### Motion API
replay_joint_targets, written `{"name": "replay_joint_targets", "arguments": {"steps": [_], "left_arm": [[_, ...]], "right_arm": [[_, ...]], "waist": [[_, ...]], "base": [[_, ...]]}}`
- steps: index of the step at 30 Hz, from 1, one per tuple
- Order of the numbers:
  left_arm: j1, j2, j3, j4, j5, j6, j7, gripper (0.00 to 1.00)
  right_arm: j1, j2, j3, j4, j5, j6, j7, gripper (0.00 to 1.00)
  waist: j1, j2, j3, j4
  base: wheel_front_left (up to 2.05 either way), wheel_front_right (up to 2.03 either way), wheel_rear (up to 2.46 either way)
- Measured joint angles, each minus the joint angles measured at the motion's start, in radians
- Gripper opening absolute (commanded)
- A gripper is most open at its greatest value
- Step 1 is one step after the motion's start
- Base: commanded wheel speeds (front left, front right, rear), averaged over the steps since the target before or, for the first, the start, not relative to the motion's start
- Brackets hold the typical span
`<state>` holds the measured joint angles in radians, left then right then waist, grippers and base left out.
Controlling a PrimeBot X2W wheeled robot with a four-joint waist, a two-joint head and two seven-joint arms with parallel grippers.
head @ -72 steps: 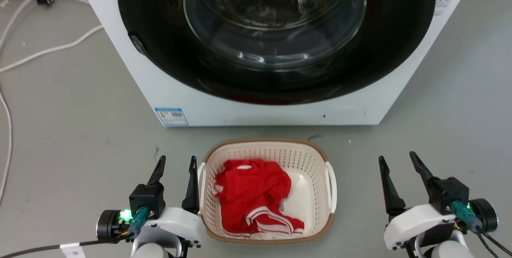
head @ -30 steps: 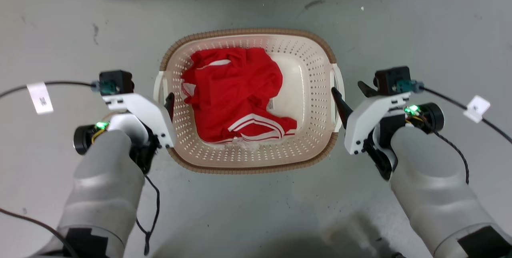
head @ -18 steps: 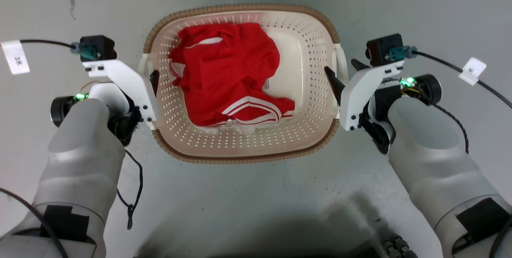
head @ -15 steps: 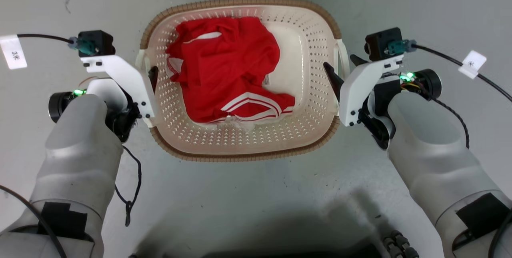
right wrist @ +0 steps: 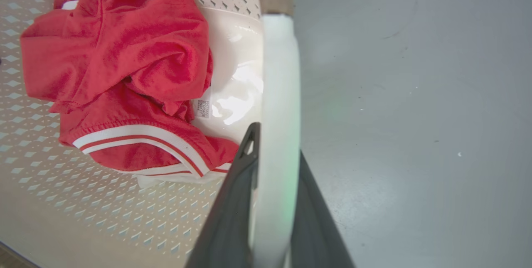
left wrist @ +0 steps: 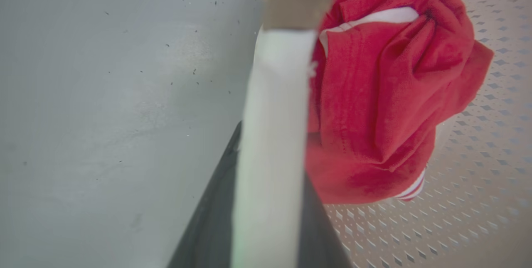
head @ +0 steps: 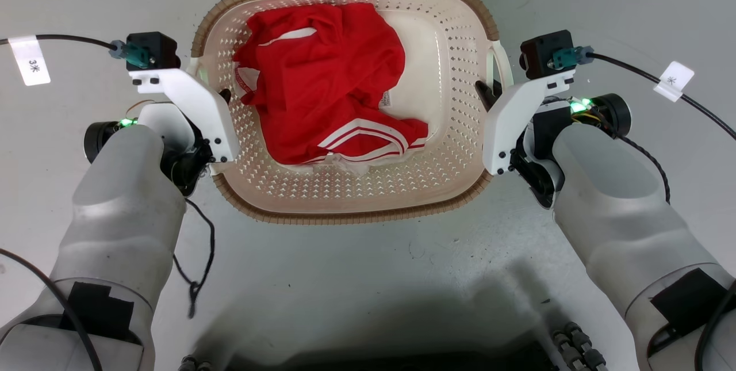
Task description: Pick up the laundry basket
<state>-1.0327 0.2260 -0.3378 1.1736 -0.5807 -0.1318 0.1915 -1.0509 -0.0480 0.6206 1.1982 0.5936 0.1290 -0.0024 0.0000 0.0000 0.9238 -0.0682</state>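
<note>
left gripper (head: 214, 94): pinches cream perforated plastic laundry basket (head: 368, 190) by white handle (left wrist: 274, 114) between its fingers | right gripper (head: 493, 88): pinches opposite handle (right wrist: 278, 72)

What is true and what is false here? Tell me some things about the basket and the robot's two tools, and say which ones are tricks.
1. The laundry basket holds red clothes with white stripes. True.
2. The left tool has a finger on each side of a white handle. True.
3. The right tool is grabbing the red clothes. False: its fingers sit either side of the other handle.
4. The basket's rim is blue. False: it is brown.
</note>
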Motion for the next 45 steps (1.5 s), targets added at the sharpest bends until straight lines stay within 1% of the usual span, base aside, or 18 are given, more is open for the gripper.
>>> {"name": "replay_joint_targets", "arguments": {"steps": [1, 8, 17, 25, 34, 45], "left_arm": [[0.0, 0.002, -0.012, -0.001, -0.019, 0.0, 0.005, 0.0], [0.0, 0.0, -0.051, 0.007, -0.056, 0.001, 0.036, 0.0], [0.0, -0.011, -0.084, 0.04, -0.095, 0.001, 0.089, 0.0], [0.033, -0.034, -0.103, 0.073, -0.131, 0.001, 0.158, 0.0], [0.075, -0.05, -0.111, 0.096, -0.164, 0.001, 0.229, 0.0], [0.116, -0.057, -0.13, 0.108, -0.187, 0.001, 0.313, 0.0]], "right_arm": [[-0.003, 0.0, 0.016, 0.006, 0.015, 0.0, -0.01, 0.0], [-0.006, -0.001, 0.047, 0.023, 0.051, 0.0, -0.013, 0.0], [0.005, -0.012, 0.088, 0.022, 0.119, 0.0, 0.048, 0.0], [0.053, -0.036, 0.132, -0.002, 0.201, 0.0, 0.17, 0.0], [0.103, -0.066, 0.177, -0.03, 0.297, 0.0, 0.34, 0.0], [0.144, -0.078, 0.21, -0.037, 0.384, 0.0, 0.476, 0.0]], "waist": [[0.0, 0.0, -0.001, -0.001], [0.0, 0.0, -0.017, 0.001], [0.0, 0.0, -0.074, 0.008], [0.0, 0.0, -0.187, 0.013], [0.0, 0.0, -0.344, 0.016], [-0.0001, 0.0, -0.534, 0.017]], "base": [[0.0, 0.0, 0.0], [0.0, 0.0, 0.0], [0.0, 0.0, 0.0], [0.0, 0.0, 0.0], [0.0, 0.0, 0.0], [0.0, 0.0, 0.0]]}}
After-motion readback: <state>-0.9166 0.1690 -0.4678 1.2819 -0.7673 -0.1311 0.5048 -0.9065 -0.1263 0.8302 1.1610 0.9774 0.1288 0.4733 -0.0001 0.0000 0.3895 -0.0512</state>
